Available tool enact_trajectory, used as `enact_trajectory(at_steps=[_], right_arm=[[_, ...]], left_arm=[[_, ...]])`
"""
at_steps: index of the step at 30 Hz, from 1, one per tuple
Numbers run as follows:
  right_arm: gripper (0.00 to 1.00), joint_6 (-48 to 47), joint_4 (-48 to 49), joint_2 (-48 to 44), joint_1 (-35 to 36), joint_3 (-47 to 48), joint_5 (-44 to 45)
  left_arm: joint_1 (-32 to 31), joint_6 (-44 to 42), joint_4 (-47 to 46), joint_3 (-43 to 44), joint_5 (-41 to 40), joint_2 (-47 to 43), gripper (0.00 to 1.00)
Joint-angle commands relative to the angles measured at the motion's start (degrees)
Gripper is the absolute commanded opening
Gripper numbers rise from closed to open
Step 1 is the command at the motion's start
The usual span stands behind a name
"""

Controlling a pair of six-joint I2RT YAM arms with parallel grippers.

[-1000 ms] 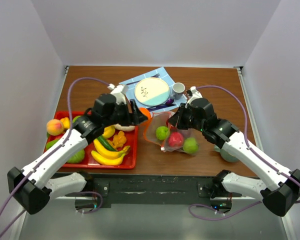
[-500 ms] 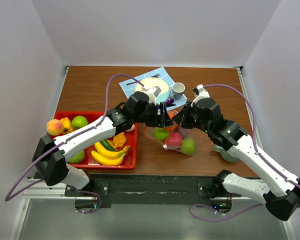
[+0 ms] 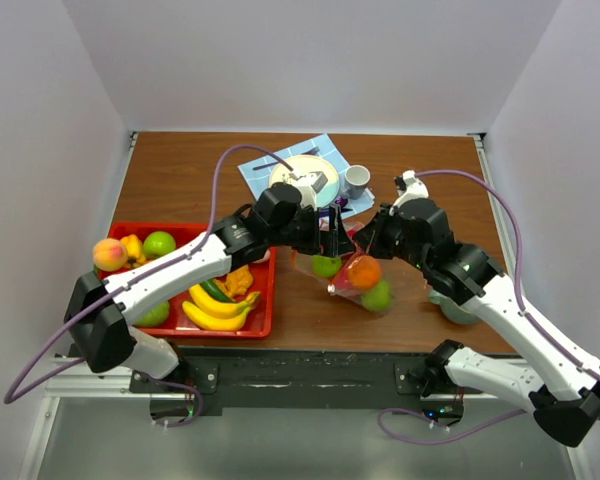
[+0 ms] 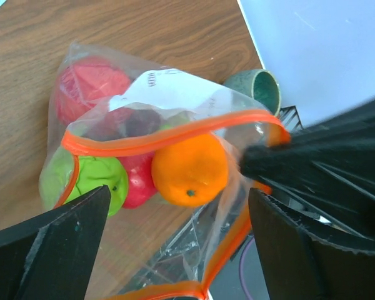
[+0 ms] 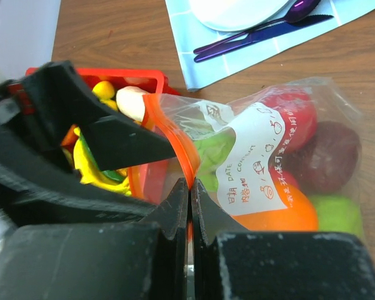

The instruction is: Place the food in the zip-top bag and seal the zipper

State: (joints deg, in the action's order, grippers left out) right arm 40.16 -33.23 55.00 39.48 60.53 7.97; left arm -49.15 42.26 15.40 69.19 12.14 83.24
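Observation:
The clear zip-top bag [image 3: 352, 285] lies at table centre, its orange-red zipper strip [image 4: 169, 141] gaping open. Inside are an orange [image 3: 363, 271], two green apples [image 3: 325, 265] and red apples [image 4: 90, 87]. My left gripper [image 3: 332, 232] hovers over the bag mouth, open and empty [image 4: 178, 212], with the orange [image 4: 189, 170] just below it inside the mouth. My right gripper [image 3: 364, 240] is shut on the zipper strip [image 5: 189, 186] and holds that edge up. The orange [image 5: 281, 212] also shows through the bag in the right wrist view. A small white slider is visible at the bag's near-left edge.
A red tray [image 3: 180, 227] at left holds bananas [image 3: 215, 308], a green apple [image 3: 160, 243] and a peach [image 3: 108, 254]. A plate [image 3: 305, 180] on a blue napkin [image 3: 260, 165], purple cutlery [image 5: 256, 34] and a white cup [image 3: 356, 180] stand behind. A teal cup [image 3: 458, 308] sits right.
My left arm swung from the tray edge to the bag with the orange, opened, and the orange dropped into the bag. My right gripper kept its hold and lifted the edge slightly.

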Motion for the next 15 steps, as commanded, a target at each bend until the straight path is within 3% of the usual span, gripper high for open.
enact_trajectory(at_steps=[1, 5, 10, 15], right_arm=[[0.0, -0.6, 2.0, 0.4, 0.3, 2.6, 0.6], [0.0, -1.0, 2.4, 0.9, 0.3, 2.4, 0.6], [0.0, -1.6, 3.2, 1.3, 0.3, 2.0, 0.2], [0.0, -1.6, 4.8, 1.2, 0.3, 0.4, -1.1]], left_arm=[[-0.5, -2.2, 1.3, 1.7, -1.3, -7.5, 0.93], [-0.4, -1.9, 6.6, -1.2, -8.0, -15.6, 0.86], [1.1, 1.7, 23.1, -4.4, -27.1, -24.5, 0.81], [15.8, 4.9, 27.1, -13.2, -27.1, -32.3, 0.72]])
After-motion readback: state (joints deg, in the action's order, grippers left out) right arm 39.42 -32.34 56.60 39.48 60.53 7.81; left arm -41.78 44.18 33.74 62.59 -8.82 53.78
